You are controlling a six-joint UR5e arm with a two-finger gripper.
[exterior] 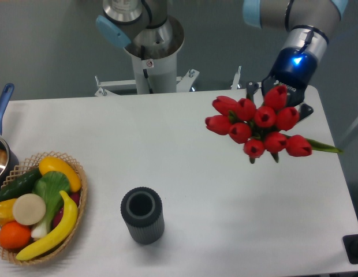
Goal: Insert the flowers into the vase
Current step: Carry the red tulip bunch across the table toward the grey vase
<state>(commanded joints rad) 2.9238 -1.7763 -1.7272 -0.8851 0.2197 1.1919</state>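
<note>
Table (185, 150) white, w/ arm base at back edge. Basket (75, 222) of fruit/veg far left. Flowers (257, 124) up in air over table's right-back part, red buds facing camera, gripper (277, 95) clamped on stems behind them. Vase (142, 215) upright front-centre, mouth open, well apart from bunch.

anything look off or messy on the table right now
Nothing stands out. The vase stands upright with its mouth clear, the wicker basket holds its fruit and vegetables tidily, and the tulips are held as one bunch in the tool above the table, with nothing spilled.
</note>
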